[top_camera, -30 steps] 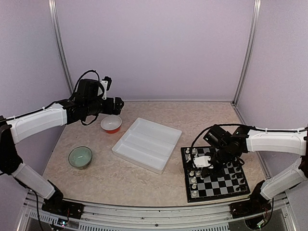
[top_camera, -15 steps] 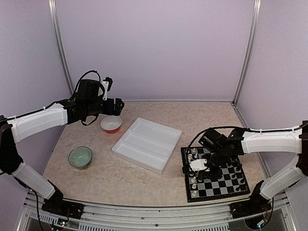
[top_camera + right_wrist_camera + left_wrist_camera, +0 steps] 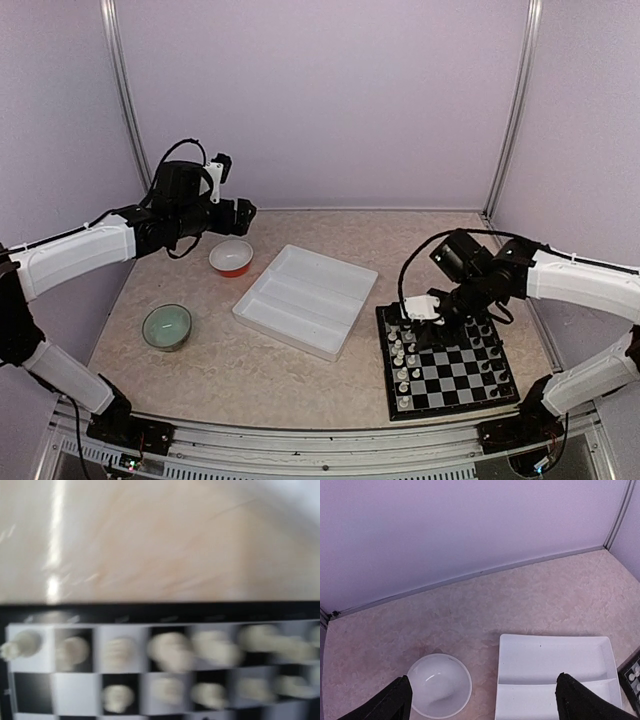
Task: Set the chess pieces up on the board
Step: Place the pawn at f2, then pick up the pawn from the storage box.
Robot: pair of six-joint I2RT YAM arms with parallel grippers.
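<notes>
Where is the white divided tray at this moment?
In the top view, the white divided tray lies near the middle of the table, between the red bowl to its left and the chessboard to its right.

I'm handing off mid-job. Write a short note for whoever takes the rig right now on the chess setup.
Claws: the left claw is open and holds nothing, raised near the orange bowl, far from the board. The right claw is over the board's far left corner. Open or shut is unclear, since its wrist view is blurred.
Done: white pieces stand in two rows along the board's left side, and black pieces stand along its right.
Left: the pieces are too small to count. Check both sides for gaps before stopping.
</notes>
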